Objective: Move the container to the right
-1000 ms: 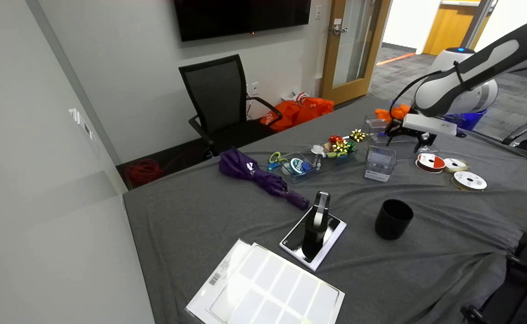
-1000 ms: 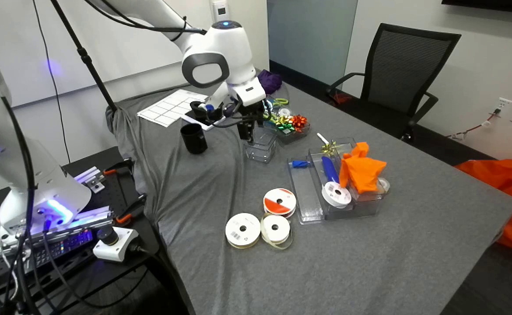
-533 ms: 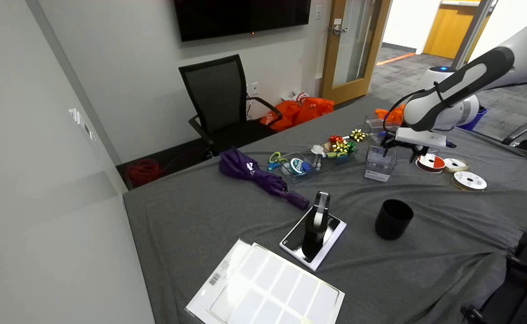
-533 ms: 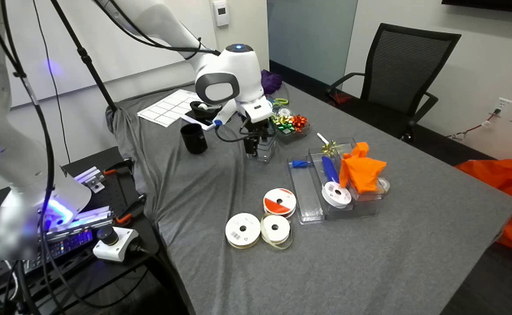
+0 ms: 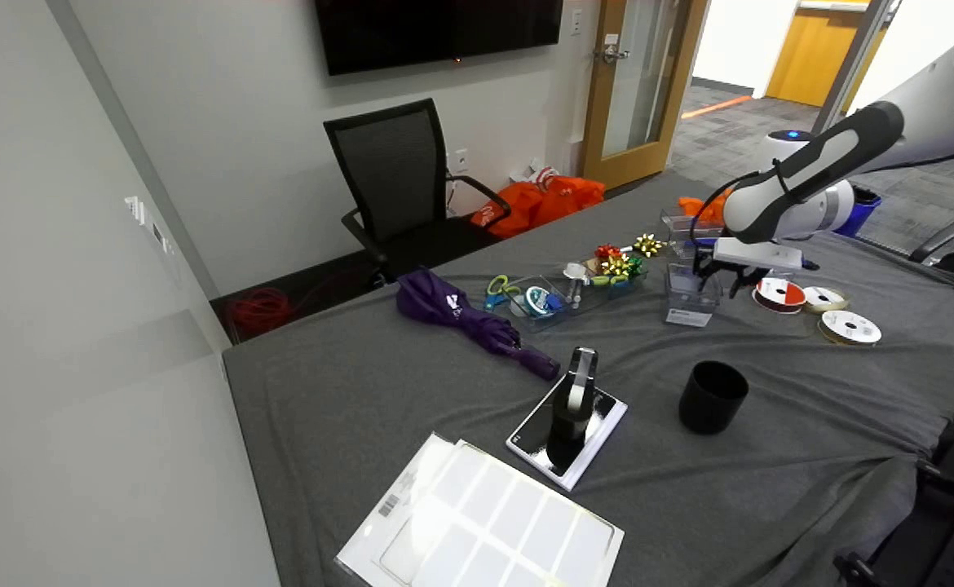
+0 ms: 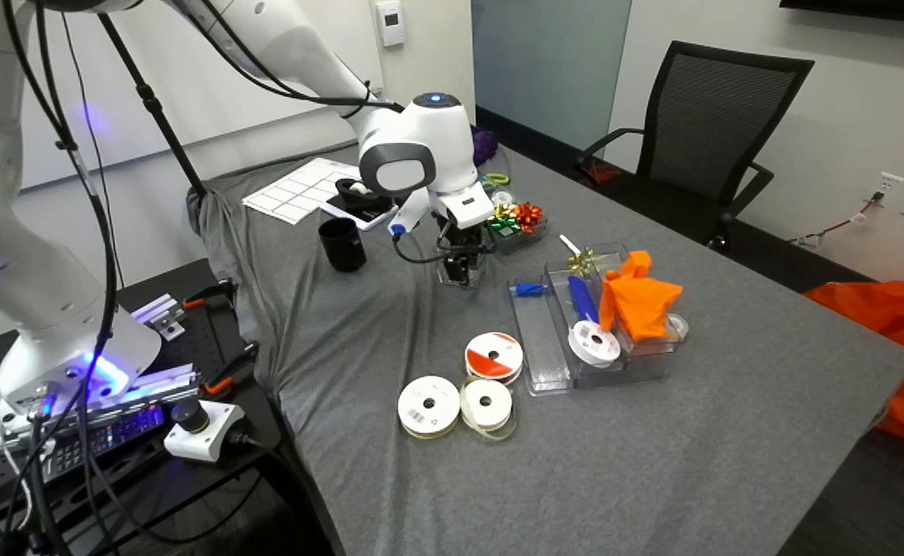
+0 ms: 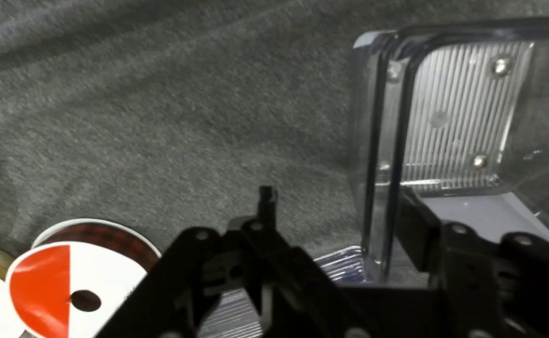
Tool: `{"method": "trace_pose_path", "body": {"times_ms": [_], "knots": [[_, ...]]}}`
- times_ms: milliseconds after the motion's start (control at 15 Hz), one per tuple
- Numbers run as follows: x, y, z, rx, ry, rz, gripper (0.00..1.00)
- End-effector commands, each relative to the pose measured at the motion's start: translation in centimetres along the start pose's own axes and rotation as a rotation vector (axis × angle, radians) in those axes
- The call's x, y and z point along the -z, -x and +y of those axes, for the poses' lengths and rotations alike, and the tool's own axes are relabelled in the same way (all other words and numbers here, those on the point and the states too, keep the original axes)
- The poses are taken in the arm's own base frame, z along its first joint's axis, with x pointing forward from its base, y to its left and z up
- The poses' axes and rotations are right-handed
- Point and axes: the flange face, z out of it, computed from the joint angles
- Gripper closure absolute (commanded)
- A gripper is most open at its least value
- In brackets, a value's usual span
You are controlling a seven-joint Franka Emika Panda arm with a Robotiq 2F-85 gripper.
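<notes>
The container, a clear greyish squarish box, stands on the grey cloth and shows in both exterior views (image 5: 690, 315) (image 6: 446, 275) and at the right of the wrist view (image 7: 462, 112). My gripper (image 7: 338, 206) is open and low over its near wall, also seen in both exterior views (image 5: 719, 289) (image 6: 458, 267). One finger is inside the box, close against the inner side of the wall. The other finger is outside, with a gap between it and the wall. The arm hides much of the container in an exterior view.
Ribbon spools (image 5: 780, 295) (image 6: 493, 357) lie beside the outer finger. A clear compartment tray (image 6: 548, 367) holds an orange item. A black cup (image 5: 713, 399) (image 6: 341, 245) stands nearby. Bins with bows (image 5: 620, 265) and a purple umbrella (image 5: 477, 322) lie on the table.
My gripper has come down to the container, with one finger now inside it. The container has shifted slightly to the right in an exterior view. The fingers remain apart.
</notes>
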Motion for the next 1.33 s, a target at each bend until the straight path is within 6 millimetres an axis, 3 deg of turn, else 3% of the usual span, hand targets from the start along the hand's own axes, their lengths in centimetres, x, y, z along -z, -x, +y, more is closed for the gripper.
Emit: {"method": "trace_pose_path", "body": {"times_ms": [0, 333, 733, 933, 1267], "knots": [[-0.9, -1.1, 0.3, 0.016, -0.013, 0.010, 0.66], [-1.3, -1.3, 0.4, 0.025, -0.015, 0.016, 0.98], [0.1, -0.4, 0.9, 0.059, -0.042, 0.007, 0.98], [0.6, 0.9, 3.0, 0.139, -0.034, -0.018, 0.98], [1.9, 3.5, 8.5, 0.375, -0.072, -0.032, 0.98]]}}
